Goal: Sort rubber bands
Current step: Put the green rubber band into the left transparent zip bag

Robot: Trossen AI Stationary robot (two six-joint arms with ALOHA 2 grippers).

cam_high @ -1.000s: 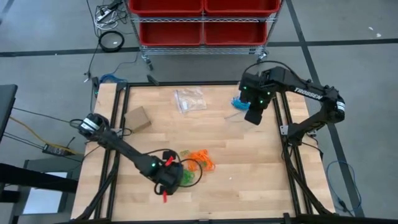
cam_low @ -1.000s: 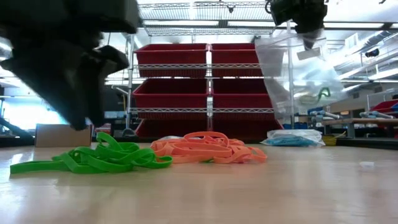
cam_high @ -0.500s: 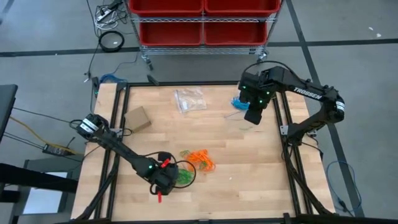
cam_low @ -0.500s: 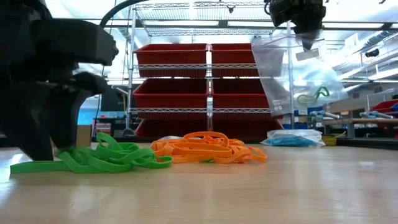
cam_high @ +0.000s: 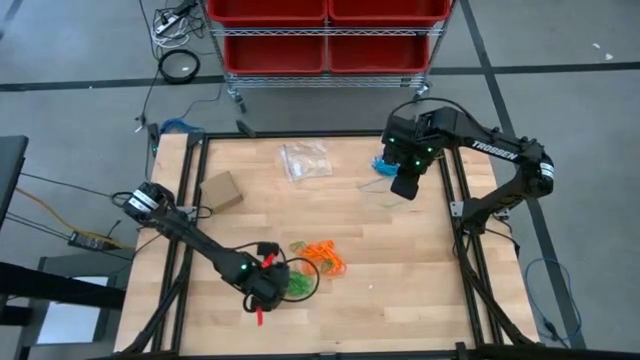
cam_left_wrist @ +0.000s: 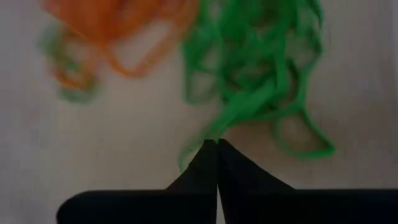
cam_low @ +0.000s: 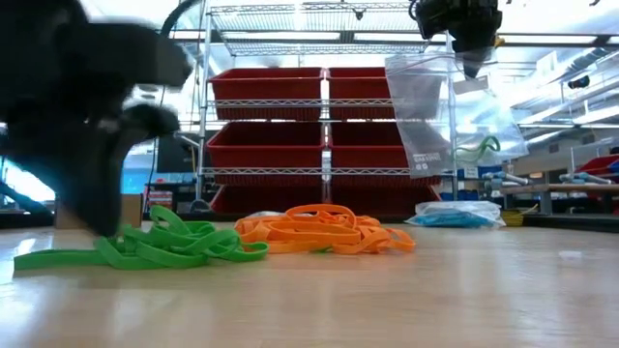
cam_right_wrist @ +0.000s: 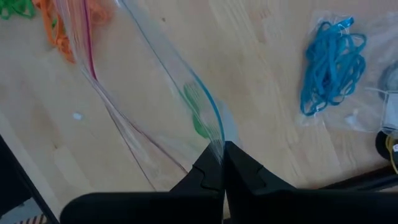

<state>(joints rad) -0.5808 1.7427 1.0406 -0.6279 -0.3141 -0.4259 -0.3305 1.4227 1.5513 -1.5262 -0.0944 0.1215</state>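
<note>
Green rubber bands (cam_left_wrist: pixel 261 81) pinched in left fingers (cam_left_wrist: pixel 216 163); right fingers (cam_right_wrist: pixel 222 163) clamp one clear bag (cam_right_wrist: pixel 155 106).

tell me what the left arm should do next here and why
Probably lift a little and check the catch. The left tool has pinched shut at the edge of the green rubber bands, which lie tangled beside the orange rubber bands on the table. The right tool holds a clear bag up, with some green already inside, so greens likely go there.
</note>
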